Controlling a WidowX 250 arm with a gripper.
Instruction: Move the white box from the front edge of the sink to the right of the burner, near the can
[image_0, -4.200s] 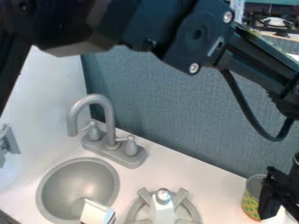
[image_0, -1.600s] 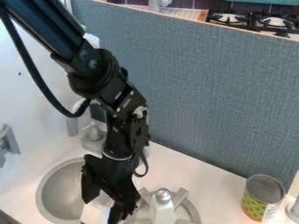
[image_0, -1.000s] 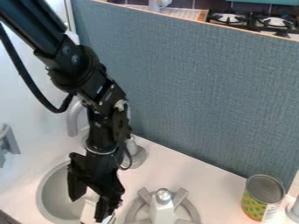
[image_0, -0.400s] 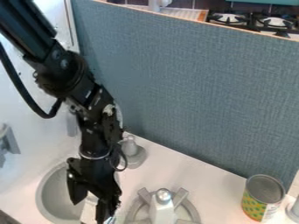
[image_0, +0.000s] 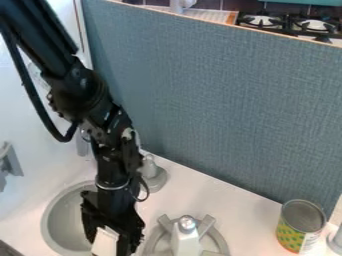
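1. Main risk, as I judge it: a poor grip on the white box-like thing (image_0: 105, 243). It sits at the sink's five o'clock, and its lower part runs out of view, so its depth and footing are hard to judge. Closing off-centre could twist it or squeeze it out.
2. A low approach could press a fingertip onto the box's top or against the sink rim (image_0: 45, 220), tipping the box toward the bowl, at its ten o'clock.
3. The grey ring-shaped fixture (image_0: 152, 244) lies near, at the end effector's three o'clock. A sideways swing that way could knock it, or catch its central silver knob (image_0: 187, 222).
4. The grey tap base (image_0: 155, 176) stands at one o'clock from the end effector, close to the wrist and its looped cable; lifting carelessly could snag there.
5. The patterned can (image_0: 300, 227) is well apart on the white table (image_0: 244, 215), at three o'clock, so it seems at risk only from a wide sweep.
6. The end effector (image_0: 108, 244) hangs low over the sink's five o'clock edge. Its fingers stand apart, roughly as wide as the box, one at the box's nine o'clock and the other at its three o'clock. I cannot tell whether either touches or presses it, so no firm hold can be claimed.
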